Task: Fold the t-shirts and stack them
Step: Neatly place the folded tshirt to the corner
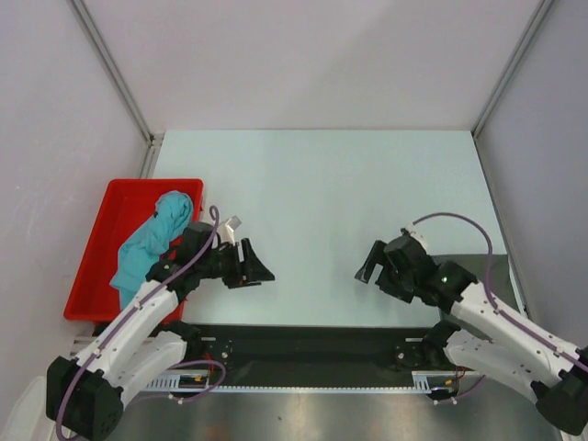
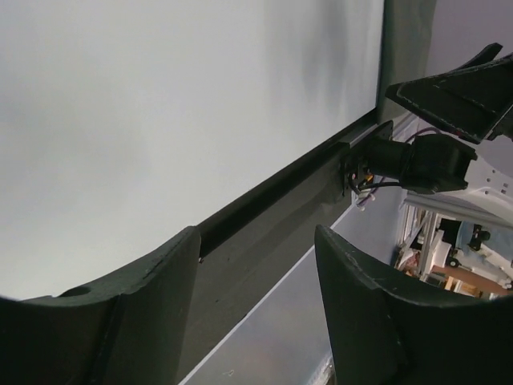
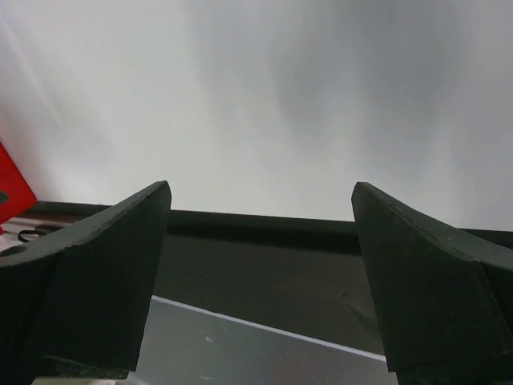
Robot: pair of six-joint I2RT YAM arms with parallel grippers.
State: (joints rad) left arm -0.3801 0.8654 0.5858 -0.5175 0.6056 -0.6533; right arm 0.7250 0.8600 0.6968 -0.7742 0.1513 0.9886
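Teal t-shirt (image 1: 152, 243): bunched in a loose heap inside the red tray (image 1: 103, 241), at the left edge of the bench (image 1: 312, 184). Unfolded, and one end trails toward the tray's near side.

Left hand (image 1: 255, 266): over the bench just right of the tray, pointing right, away from the teal t-shirt. The shirt lies to its left, behind the wrist, near the arm but apart from the fingers. In the left wrist view the hand (image 2: 256, 281) is spread, with nothing between the two fingers, only pale bench top and the dark strip (image 2: 264, 216) along the bench's near edge.

Right hand (image 1: 378, 262): over the near right part of the bench, pointing left toward the left hand, with bare bench between them. The right wrist view shows the hand (image 3: 260, 241) spread wide and empty. A sliver of red tray (image 3: 12, 188) shows at the far left of that view.

Dark grey t-shirt (image 1: 499, 274): a flat dark patch on the bench's near right corner, to the right of the right hand and partly under that arm. The fingers are clear of it. I cannot tell how it is folded, or whether it runs on into the dark strip (image 1: 312, 354).

The two shirts lie well apart, at opposite sides of the bench.
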